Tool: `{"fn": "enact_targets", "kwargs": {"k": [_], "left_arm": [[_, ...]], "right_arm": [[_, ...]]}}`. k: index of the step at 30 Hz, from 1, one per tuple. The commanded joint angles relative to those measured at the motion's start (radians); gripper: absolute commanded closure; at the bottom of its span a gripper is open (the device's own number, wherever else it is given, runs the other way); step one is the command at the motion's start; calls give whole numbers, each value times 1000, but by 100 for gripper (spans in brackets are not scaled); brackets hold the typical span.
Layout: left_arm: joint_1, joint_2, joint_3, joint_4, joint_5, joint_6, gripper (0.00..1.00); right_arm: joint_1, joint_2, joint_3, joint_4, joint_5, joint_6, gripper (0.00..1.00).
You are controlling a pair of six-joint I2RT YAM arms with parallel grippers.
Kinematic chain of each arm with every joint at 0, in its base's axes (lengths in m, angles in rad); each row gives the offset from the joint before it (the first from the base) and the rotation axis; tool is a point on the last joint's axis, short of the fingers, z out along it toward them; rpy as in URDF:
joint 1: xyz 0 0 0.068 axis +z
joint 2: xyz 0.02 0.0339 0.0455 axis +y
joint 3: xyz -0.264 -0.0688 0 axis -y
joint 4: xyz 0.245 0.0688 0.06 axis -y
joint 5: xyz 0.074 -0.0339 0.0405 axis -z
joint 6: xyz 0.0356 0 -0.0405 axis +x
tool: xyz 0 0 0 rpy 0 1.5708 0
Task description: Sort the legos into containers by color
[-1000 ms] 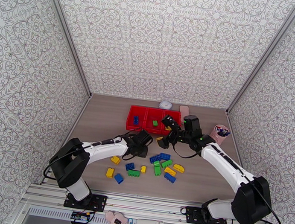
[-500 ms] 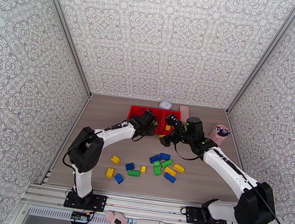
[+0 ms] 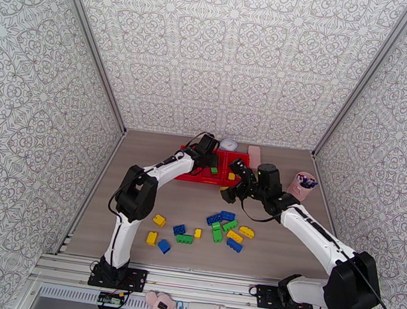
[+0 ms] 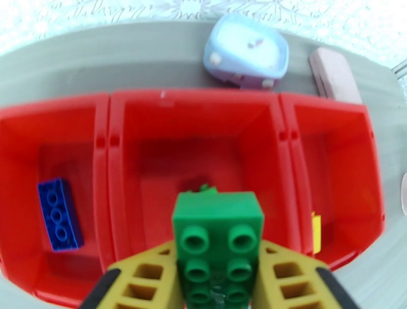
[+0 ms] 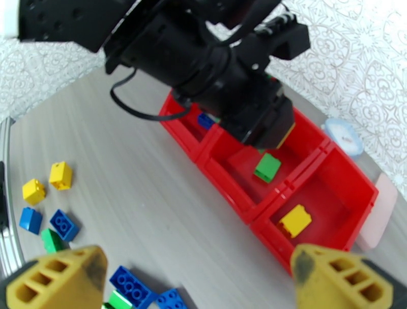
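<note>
Where the left pincer (image 4: 219,264) hangs: green lego (image 4: 217,223) clamped between, middle container (image 4: 193,106) beneath.
Right pincer (image 5: 198,269): released, yellow lego (image 5: 295,221) ahead.

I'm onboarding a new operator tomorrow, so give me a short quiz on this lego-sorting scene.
1. The left gripper holds a brick of which colour: A blue, B green, C yellow?
2. True or false: the right gripper is shut.
3. Fill in: the held brick hangs over the ___ bin of the tray.
Key: 1 B; 2 false; 3 middle.
</note>
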Motion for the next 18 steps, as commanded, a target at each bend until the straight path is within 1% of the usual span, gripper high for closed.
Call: {"fn": "enact_targets", "kwargs": {"k": [1,3,6,8,12,14,18], "left_arm": [[17,31,44,-36,22,25,63],[21,27,41,-33,24,27,60],[21,5,24,-25,27,35,49],[24,-22,-4,-5,30,36,41],[39,-85,-70,28,39,30,27],[48,-125,-110,43,46,25,21],[71,-199,-185,75,51,17,13]], "right_arm": [[-3,-21,-15,11,18,3,0],[-3,-20,-14,3,15,-2,0],[-2,-17,-6,-12,-33,-22,0],[18,-11,-6,-10,-53,-47,0],[76,11,12,-47,-29,-90,0],[121,25,25,-80,-2,-104,0],[221,59,55,-170,70,-135,0]]}}
